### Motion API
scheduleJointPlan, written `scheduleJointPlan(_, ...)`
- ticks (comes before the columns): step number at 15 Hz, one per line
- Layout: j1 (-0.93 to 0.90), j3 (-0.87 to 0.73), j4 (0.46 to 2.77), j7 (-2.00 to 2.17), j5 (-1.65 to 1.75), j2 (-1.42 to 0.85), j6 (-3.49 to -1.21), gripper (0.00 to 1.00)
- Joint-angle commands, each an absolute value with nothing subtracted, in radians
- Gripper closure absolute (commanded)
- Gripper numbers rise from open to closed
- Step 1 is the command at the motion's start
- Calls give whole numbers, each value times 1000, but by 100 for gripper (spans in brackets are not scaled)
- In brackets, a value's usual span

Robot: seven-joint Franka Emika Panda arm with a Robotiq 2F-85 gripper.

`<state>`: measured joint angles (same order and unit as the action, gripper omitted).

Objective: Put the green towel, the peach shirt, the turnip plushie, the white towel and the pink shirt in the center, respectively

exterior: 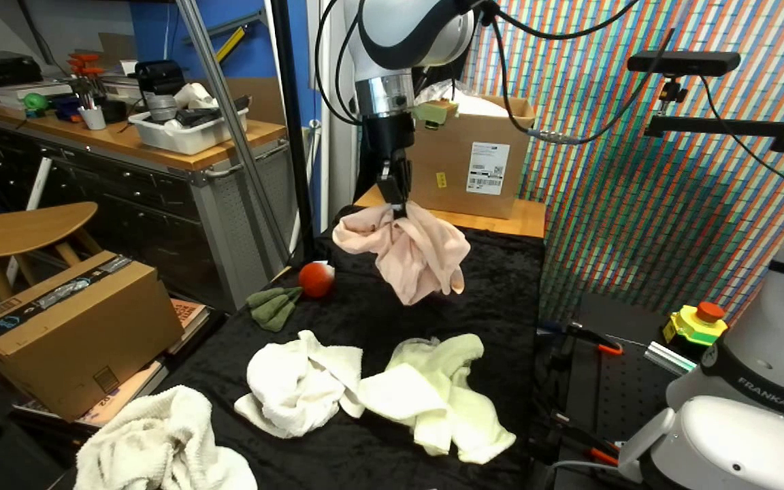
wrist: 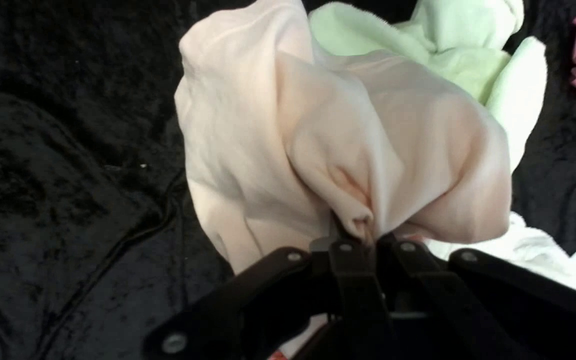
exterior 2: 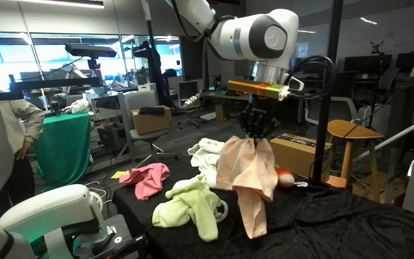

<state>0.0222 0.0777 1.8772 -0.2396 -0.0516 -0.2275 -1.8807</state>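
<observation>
The gripper [wrist: 366,242] has the peach shirt [exterior: 426,252] — fingers clamped tight together on a gathered fold, the fabric vanishing between the tips. Up it hangs, over the black velvety cloth [wrist: 68,200], a long tail drooping lowest in an exterior view; whether that tail touches down, I can't tell.

Peeking out from beside the shirt, the turnip plushie [exterior 2: 285,178], round and red-orange, lies on the black cloth near its edge, green leafy tip flopped over to one side. The green towel [exterior 2: 189,208] is down too, crumpled on the black cloth, with a small white ring-shaped cloth [exterior 2: 223,213] curling out right beside it.

A rumpled white terry cloth [exterior: 297,388] meets the green towel's edge in an exterior view, and past it the off-white towel [exterior: 167,442] sits bunched at the bottom of the picture. And the pink shirt [exterior 2: 147,180] — bright, crumpled, over at the edge of the black cloth, well apart from the peach one. Off to the side, a taped cardboard box [exterior: 89,333] rests on books.
</observation>
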Motion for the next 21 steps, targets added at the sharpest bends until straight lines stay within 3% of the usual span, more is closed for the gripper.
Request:
scheduleJointPlan(1, -42, 113, 2091, -241, -54, -18, -1939, 94)
scheduleJointPlan(8, -185, 206, 2275, -145, -87, 202, -1932, 95)
scheduleJointPlan(21, -179, 208, 2322, 111, -32, 201, -2119, 95)
